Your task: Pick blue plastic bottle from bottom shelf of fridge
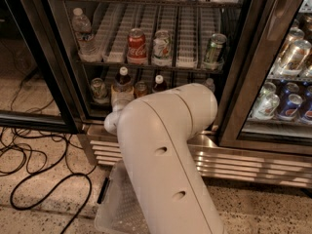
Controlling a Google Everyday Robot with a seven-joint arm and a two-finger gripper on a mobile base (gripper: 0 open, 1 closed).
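The fridge stood with its glass door open and filled the upper part of the view. In front of it the white arm rose from the lower edge toward the bottom shelf. The gripper was hidden behind the thick upper end of this arm, and it was shut, but I cannot tell if it was holding something. All places below are given from that hidden spot.

Below it, on the floor, lay a clear bin, partly covered by the arm. Further left on the floor lay black cables.

The blue bottle stood upright on the bottom shelf, just up and to the left, with its lower part behind a round white joint of the arm. The red bottle stood to the right, near the arm's top edge. A brown can stood between these two bottles. On the rack above stood a cola can.
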